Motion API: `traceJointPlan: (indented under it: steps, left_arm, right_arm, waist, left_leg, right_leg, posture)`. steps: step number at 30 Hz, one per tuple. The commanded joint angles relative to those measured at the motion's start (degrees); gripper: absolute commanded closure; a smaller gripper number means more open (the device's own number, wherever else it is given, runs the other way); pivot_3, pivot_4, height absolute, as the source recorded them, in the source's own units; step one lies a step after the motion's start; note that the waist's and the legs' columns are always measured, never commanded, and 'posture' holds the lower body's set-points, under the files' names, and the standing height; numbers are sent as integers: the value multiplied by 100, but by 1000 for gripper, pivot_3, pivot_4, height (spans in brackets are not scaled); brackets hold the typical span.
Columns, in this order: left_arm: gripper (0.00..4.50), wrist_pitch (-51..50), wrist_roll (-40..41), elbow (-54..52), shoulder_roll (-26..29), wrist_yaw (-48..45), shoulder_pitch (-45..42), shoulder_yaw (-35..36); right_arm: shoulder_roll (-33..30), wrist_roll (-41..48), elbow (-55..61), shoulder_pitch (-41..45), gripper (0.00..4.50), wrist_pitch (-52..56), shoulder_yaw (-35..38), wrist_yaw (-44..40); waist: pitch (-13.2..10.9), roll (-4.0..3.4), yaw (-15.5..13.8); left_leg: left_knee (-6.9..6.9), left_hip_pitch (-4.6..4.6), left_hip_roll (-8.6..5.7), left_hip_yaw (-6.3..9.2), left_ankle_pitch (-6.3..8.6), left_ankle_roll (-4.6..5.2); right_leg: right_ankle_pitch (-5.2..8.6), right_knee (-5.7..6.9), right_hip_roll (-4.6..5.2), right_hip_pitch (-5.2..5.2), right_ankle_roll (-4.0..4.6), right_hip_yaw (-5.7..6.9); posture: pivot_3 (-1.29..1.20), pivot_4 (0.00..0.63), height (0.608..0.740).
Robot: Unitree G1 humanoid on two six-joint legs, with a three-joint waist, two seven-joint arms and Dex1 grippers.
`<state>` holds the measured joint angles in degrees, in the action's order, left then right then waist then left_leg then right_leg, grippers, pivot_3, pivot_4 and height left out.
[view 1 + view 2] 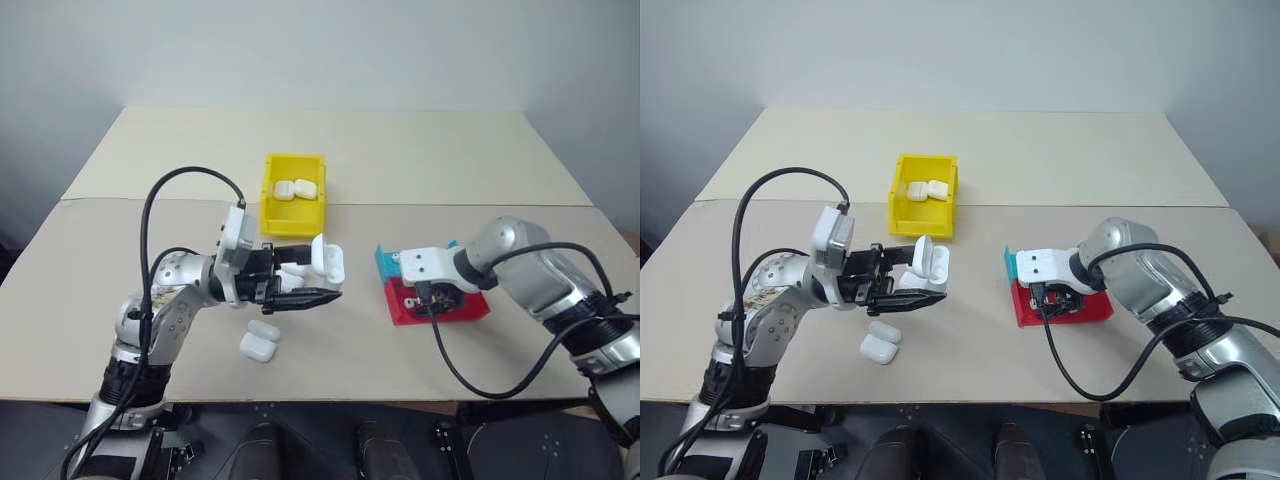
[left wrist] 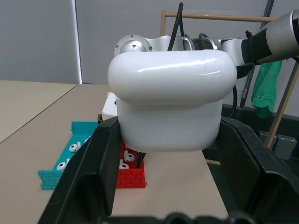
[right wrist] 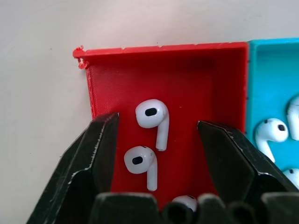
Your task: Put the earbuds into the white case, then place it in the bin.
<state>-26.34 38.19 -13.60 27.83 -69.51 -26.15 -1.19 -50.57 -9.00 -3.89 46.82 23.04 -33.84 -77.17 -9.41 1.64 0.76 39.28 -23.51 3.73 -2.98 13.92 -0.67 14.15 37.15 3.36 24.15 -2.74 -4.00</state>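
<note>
Over red tray (image 3: 154, 84), right gripper (image 3: 156, 154) held open astride 2 earbuds (image 3: 152, 114). Judged light, glossy, slippery: stem pinch advised. White case (image 1: 325, 258) clamped open-lidded by left gripper (image 1: 300, 285).

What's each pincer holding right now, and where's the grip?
Left pincer clamps the open white case by its body sides. Right pincer holds nothing, open over the earbuds.

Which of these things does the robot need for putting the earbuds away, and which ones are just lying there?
Needed for the job:
- white case held in the left gripper
- earbuds in the red tray, right gripper over them
- teal tray with more earbuds
- yellow bin

Just lying about:
- two spare cases on the table
- two cases already in the bin
</note>
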Motion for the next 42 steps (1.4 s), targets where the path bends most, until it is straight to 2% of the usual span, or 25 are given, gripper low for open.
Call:
traceJointPlan:
  steps: [1, 10, 11, 13, 18, 24, 29, 33, 37, 39, 42]
  left_arm:
    - [1752, 28, 126, -342, 78, 104, 55, 95]
    - [1752, -5, 175, -567, 161, 318, 243, 96]
    - [1752, -10, 181, -578, 174, 329, 249, 100]
    - [1752, -14, 199, -592, 206, 336, 258, 110]
    - [1752, -44, 235, -592, 295, 336, 258, 112]
    - [1752, -6, 255, -458, 343, 316, 196, 83]
    - [1752, 72, 305, -280, 254, 269, 48, 113]
    - [1752, 42, 387, -72, 80, 269, -206, 87]
    - [1752, 96, 332, 206, -164, 169, -536, -61]
    - [1752, 146, 272, 378, -297, 107, -719, -127]
    - [1752, 199, 217, 626, -486, 35, -995, -186]
  right_arm:
    - [76, -196, -129, 88, 1255, -232, 68, -118]
    - [184, -291, -139, -69, 1255, -394, 183, -272]
    - [189, -304, -131, -89, 1635, -404, 187, -273]
    - [204, -332, -139, -126, 2081, -429, 191, -265]
    - [251, -374, -123, -216, 3722, -384, 230, -210]
    - [260, -212, 219, -437, 3828, 58, 622, -122]
    - [212, 602, 1012, -620, 3828, 1149, 1695, -22]
    - [491, 1903, 1728, -817, 3828, 2272, 3186, 308]
    - [1480, 3720, 2489, -1038, 3828, 3139, 5037, 994]
    - [1919, 4502, 2768, -1005, 3828, 3574, 5593, 1408]
    - [2367, 5362, 3121, -874, 3828, 3920, 5917, 2145]
  waist:
    - [0, 0, 9]
    - [1, -1, 11]
    - [1, -1, 11]
    - [1, -1, 14]
    - [1, 0, 7]
    - [1, 0, 6]
    - [0, -1, -6]
    - [0, -1, -13]
    - [0, 0, -20]
    - [0, 0, -18]
    - [0, -1, -10]
  left_leg:
    - [0, 1, 0, 0, 0, 0]
    - [0, 10, 0, -1, 0, 0]
    - [0, 10, 1, -1, 0, 0]
    - [0, 11, 1, 0, 0, 0]
    - [0, 14, 0, -1, 0, 0]
    - [0, 15, 0, 0, 0, 0]
    - [-1, 4, 0, 0, 0, 0]
    - [-1, -2, 0, 3, 0, 0]
    - [-2, -1, -1, 10, 1, 0]
    - [-2, -2, -2, 11, 0, 0]
    - [-2, -2, -2, 11, 0, 0]
  right_leg:
    - [0, 1, 0, -1, 0, 0]
    - [-1, 1, -1, -8, 1, -1]
    - [-1, 1, -1, -8, 1, 0]
    - [-1, 1, -1, -8, 1, -1]
    - [-1, 2, -1, -12, 1, -1]
    - [-1, 1, -1, -13, 1, 0]
    - [-1, 1, -1, -2, 1, -1]
    - [-1, 0, -1, 0, 1, 1]
    - [-1, -4, -1, -7, 1, 6]
    - [-2, -2, -1, -6, 0, 6]
    - [-2, -1, 0, -7, -1, 6]
  posture:
    - [0, 150, 740]
    - [0, 150, 740]
    - [0, 150, 740]
    - [0, 150, 740]
    - [0, 150, 740]
    - [0, 150, 740]
    - [0, 150, 740]
    - [0, 150, 740]
    - [0, 150, 740]
    - [0, 150, 740]
    - [0, 150, 740]
